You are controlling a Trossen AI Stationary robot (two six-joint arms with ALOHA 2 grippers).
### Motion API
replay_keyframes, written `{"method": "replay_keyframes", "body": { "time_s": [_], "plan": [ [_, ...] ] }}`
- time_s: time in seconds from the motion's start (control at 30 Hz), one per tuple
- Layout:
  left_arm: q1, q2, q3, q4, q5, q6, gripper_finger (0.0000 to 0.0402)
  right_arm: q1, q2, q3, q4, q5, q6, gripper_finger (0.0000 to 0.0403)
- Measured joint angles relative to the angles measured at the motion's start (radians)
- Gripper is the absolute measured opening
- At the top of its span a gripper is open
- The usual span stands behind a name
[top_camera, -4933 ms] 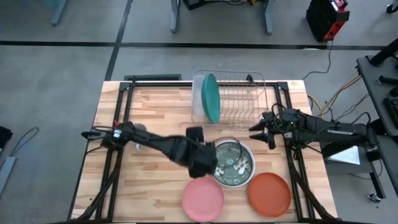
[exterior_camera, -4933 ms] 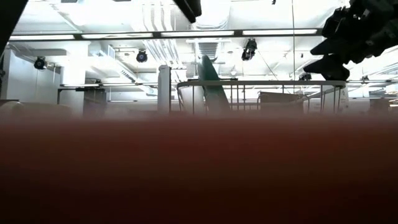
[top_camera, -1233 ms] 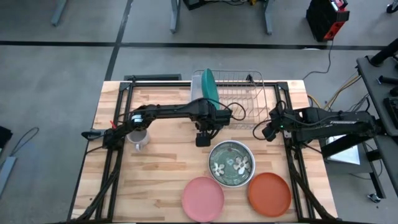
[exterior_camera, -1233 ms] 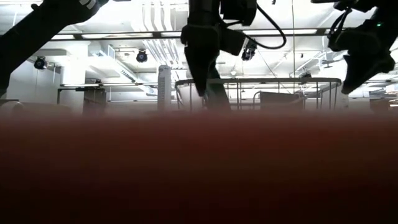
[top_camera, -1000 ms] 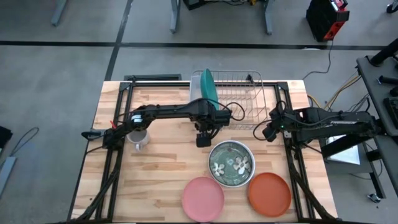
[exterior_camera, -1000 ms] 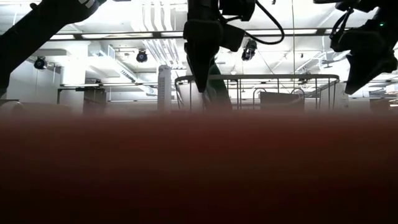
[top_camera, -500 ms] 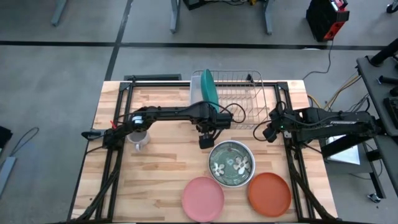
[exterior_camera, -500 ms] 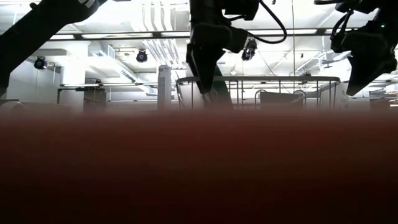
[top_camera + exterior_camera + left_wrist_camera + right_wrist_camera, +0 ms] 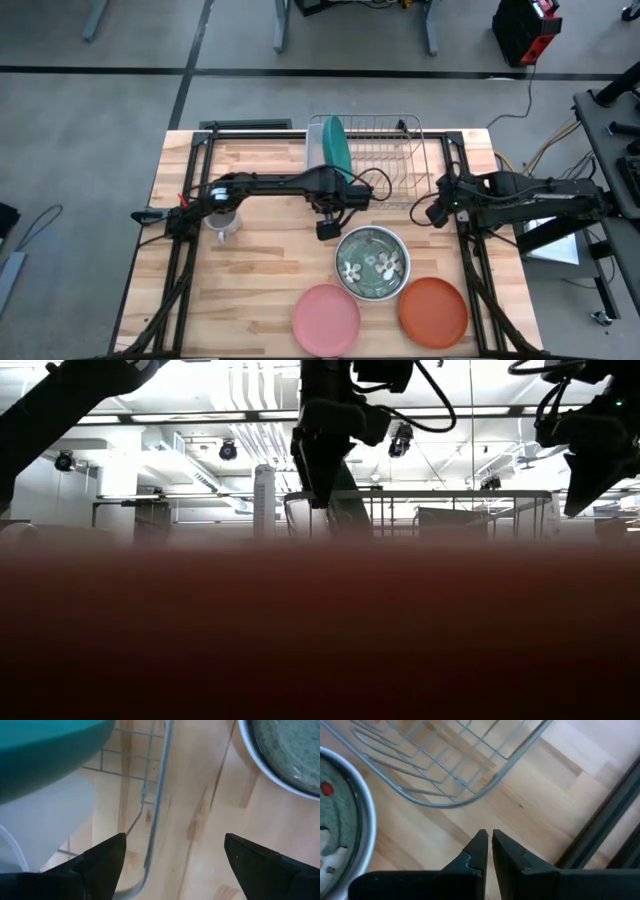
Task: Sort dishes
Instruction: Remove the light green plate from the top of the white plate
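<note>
Overhead, bring the left gripper (image 9: 327, 229), fingers spread and empty, square over the white-rimmed dark green flowered dish (image 9: 372, 263) before descending, the upright teal plate (image 9: 334, 148) being racked; by its wrist view, the right gripper (image 9: 486, 851) waits pinched closed.

Bare wood is left between the wire rack (image 9: 372, 158) and the green flowered plate (image 9: 372, 262) (a narrow strip), partly occupied by the open-fingered left gripper (image 9: 326, 229).
</note>
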Motion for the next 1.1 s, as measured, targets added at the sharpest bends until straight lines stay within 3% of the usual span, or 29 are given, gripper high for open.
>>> {"method": "replay_keyframes", "body": {
  "time_s": [0.17,0.47,0.63,0.83,1.0,1.1],
  "plan": [
    [0.000,-0.014,0.002,0.000,0.009,-0.001,0.0327,0.000,-0.001,0.050,-0.044,-0.022,0.015,0.0018],
    [-0.034,-0.092,0.000,-0.001,0.239,-0.103,0.0327,0.003,-0.045,0.094,-0.054,-0.226,-0.066,0.0018],
    [-0.118,-0.131,0.000,-0.001,0.236,-0.172,0.0327,0.062,-0.120,0.092,-0.052,-0.288,-0.063,0.0018],
    [-0.258,-0.137,0.000,0.003,0.067,-0.227,0.0327,0.168,-0.205,0.044,0.007,-0.288,0.002,0.0018],
    [-0.357,-0.118,-0.010,0.025,-0.240,-0.210,0.0327,0.248,-0.218,-0.041,0.205,-0.324,0.002,0.0018],
    [-0.395,-0.101,-0.011,0.053,-0.358,-0.226,0.0327,0.292,-0.191,-0.096,0.360,-0.350,-0.015,0.0018]
  ]
}}
